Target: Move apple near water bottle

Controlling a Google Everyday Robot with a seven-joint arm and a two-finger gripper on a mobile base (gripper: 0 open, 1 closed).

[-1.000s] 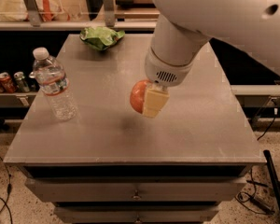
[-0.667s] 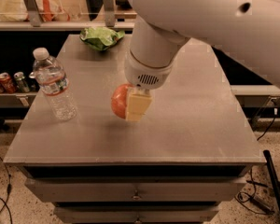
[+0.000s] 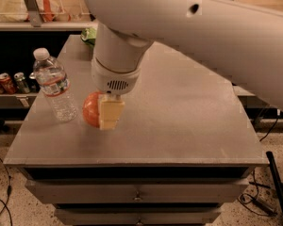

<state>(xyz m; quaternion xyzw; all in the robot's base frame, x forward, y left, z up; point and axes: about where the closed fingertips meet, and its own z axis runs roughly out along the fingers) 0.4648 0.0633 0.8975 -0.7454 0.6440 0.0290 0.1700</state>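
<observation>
Claw (image 3: 103,117) with apple (image 3: 90,108) beside water bottle (image 3: 54,86)

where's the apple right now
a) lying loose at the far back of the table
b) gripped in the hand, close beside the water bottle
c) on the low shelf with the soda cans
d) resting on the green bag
b: the apple is clamped in the hand, which hangs low over the table with a narrow gap to the water bottle.
</observation>
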